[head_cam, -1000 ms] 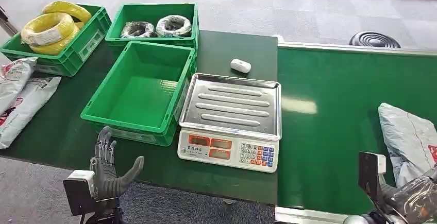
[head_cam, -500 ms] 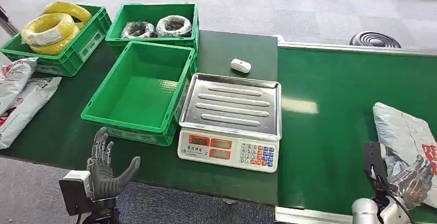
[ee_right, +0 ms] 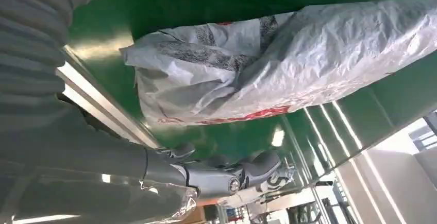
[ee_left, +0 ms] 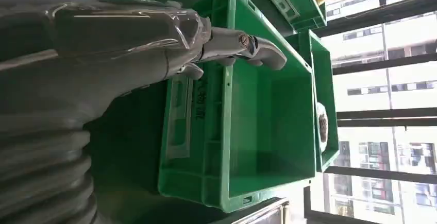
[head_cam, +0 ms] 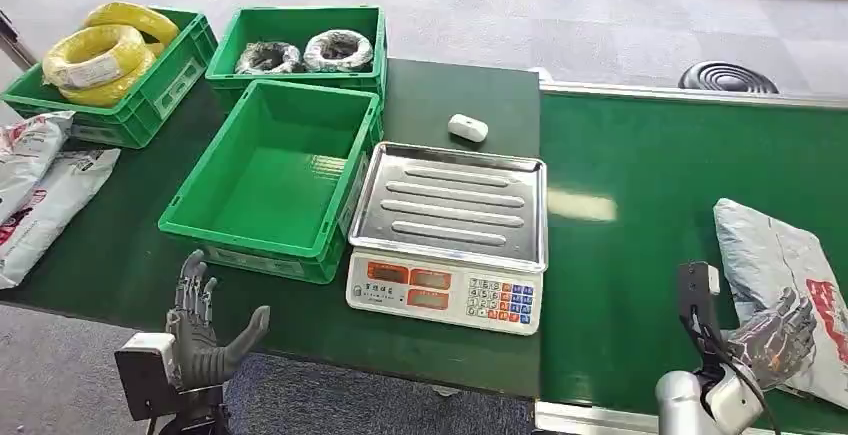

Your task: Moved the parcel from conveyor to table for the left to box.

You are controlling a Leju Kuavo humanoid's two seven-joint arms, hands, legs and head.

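At the far left, grey bags [head_cam: 35, 190] lie on the dark table [head_cam: 460, 90] beside a crate of yellow coils [head_cam: 95, 55]. The left hand [head_cam: 205, 330] hovers off the near table edge, fingers spread wide and holding nothing, just in front of the empty green crate [head_cam: 270, 175], which is where the parcel should end up. To the right of the crate stands the scale [head_cam: 450, 235], with a small white object [head_cam: 466, 127] beyond it. Further right, on the green conveyor [head_cam: 620, 205], the parcel [head_cam: 780, 275] has travelled leftward over the last second and now lies more fully in sight. The right hand [head_cam: 775, 335] has come down to meet it, fingers open over its near edge; whether they touch it cannot be told. The pickup looks close, but nothing is gripped yet.
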